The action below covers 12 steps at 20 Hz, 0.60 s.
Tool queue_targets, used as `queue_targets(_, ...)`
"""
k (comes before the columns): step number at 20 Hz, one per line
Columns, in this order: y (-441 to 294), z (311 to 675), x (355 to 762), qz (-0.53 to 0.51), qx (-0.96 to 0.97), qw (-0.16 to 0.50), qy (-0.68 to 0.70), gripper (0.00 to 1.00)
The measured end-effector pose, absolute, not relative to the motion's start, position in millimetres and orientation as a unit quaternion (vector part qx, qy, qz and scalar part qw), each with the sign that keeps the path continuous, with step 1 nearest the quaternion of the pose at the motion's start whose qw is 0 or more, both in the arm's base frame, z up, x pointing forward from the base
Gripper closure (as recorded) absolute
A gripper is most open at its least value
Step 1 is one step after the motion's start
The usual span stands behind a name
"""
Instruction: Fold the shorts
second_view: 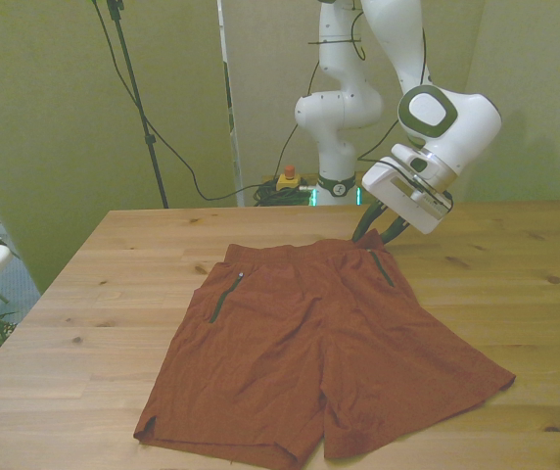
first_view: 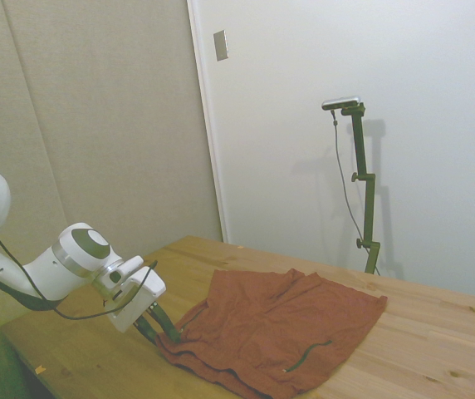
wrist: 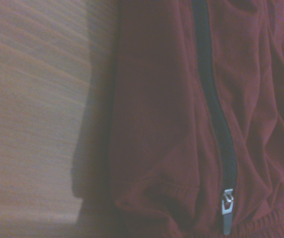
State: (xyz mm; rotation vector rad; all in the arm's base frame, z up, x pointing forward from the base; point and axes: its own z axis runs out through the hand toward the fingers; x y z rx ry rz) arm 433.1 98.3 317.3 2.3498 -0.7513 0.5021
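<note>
— The shorts [second_view: 319, 343]: where do they lie?

— Spread flat on the wooden table [second_view: 114, 294], waistband toward the far edge, both legs toward the near edge. A dark pocket zip [wrist: 216, 124] shows on each side near the waist.

— And the gripper [second_view: 379, 227]?

— At the waistband corner on the front view's right. The dark fingers [second_view: 366, 224] are parted a little, with their tips down at the cloth's edge. Whether cloth sits between them, I cannot tell.

— In the side view?

— Same there: the gripper [first_view: 159, 327] reaches the left corner of the shorts [first_view: 279, 332], fingers slanting down to the table.

— The arm's pose?

— Bent low, the white wrist tilted downward over the table just beside the cloth.
</note>
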Motion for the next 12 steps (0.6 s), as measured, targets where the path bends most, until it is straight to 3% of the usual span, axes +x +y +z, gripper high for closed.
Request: queue_targets(12, 96.8, 328.9, 434.2, 0.198, 0.887, 0.297, -0.293, 1.0)
